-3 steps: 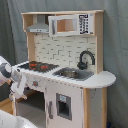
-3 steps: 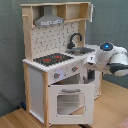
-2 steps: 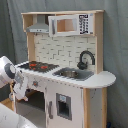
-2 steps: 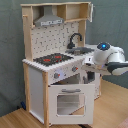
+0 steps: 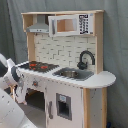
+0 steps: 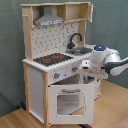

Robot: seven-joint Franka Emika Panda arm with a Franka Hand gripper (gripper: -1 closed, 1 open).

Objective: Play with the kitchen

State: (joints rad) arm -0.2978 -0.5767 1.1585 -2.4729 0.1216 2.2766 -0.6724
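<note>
Beside the kitchen, near its counter's front edge, the gripper hangs level with the knobs, seemingly poised to work them. Whether its claw is clenched, I cannot tell

In the second exterior view, the worktop of the kitchen lay open between hob and sink. The faucet rose at 2 o'clock from the hob, behind the sink. The robot arm crowded the counter's 3 o'clock end, above the oven door.
</note>
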